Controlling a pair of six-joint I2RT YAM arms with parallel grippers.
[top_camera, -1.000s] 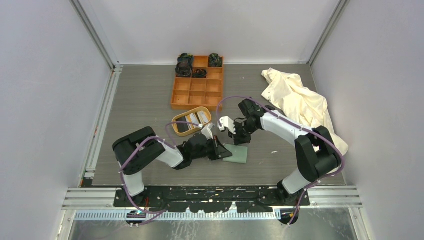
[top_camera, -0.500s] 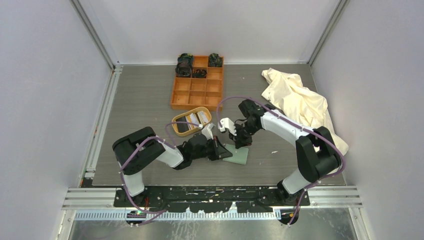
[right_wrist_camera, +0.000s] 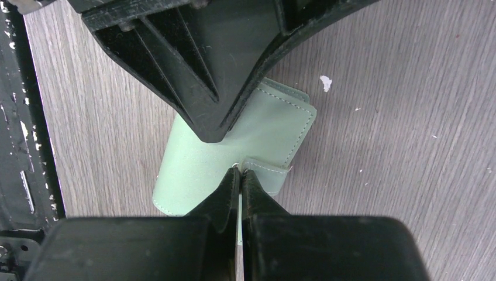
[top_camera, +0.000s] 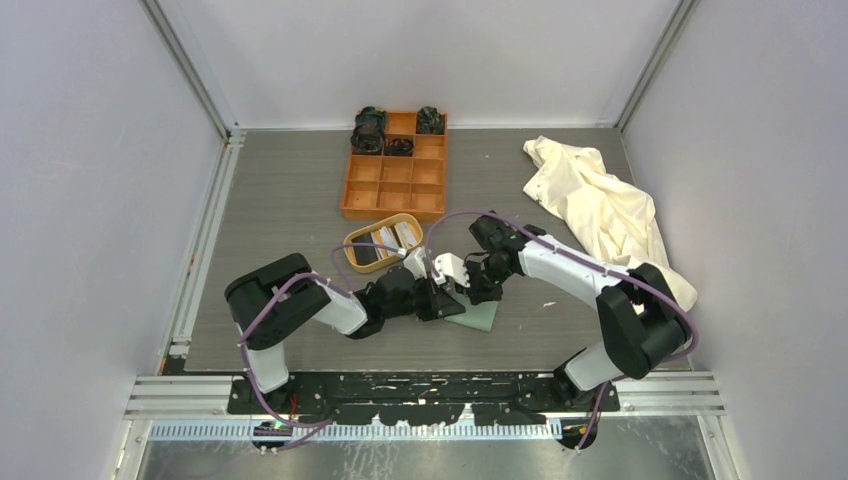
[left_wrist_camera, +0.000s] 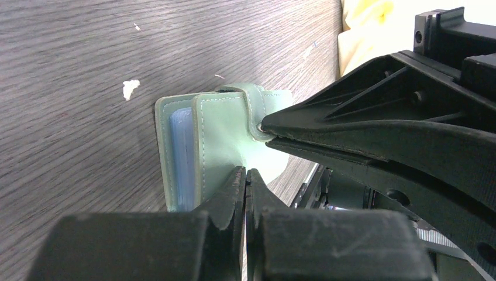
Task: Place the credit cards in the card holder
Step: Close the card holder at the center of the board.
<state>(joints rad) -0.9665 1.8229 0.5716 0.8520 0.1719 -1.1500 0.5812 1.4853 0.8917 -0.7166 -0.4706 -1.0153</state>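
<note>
Right gripper point(right_wrist_camera: 238, 172): jaws pressed together, tips pinching the strap tab point(right_wrist_camera: 266, 170) of the card holder point(right_wrist_camera: 269, 126) at its free edge.

Left gripper point(left_wrist_camera: 245, 175): jaws closed tight, no gap. The tip sits against the holder's green flap, close beside the right gripper's tips. Cannot tell whether any of the flap is caught between its fingers.

Holder lies flat on the table point(top_camera: 290, 200), partly folded, with the top leaf lifted along the tab side. The stitched edges of two leaves show in the left wrist view, with a pale blue layer between them. Card or pocket, cannot tell.

Both arms converge on the holder from opposite sides, so it is crowded there. The holder sits toward the table's near edge.

Oval tray point(top_camera: 348, 250) lies just beyond the left gripper, with the credit cards point(top_camera: 402, 236) in it, some white, one dark. Orange box point(top_camera: 395, 185) stands farther back, near the tray's far rim.

Cream cloth point(top_camera: 600, 205) is heaped at the right rear, well apart from the holder. Bare wood-grain surface lies between cloth and holder, and more to the left of the tray. A small white scrap point(right_wrist_camera: 326, 83) lies near the holder's corner.
</note>
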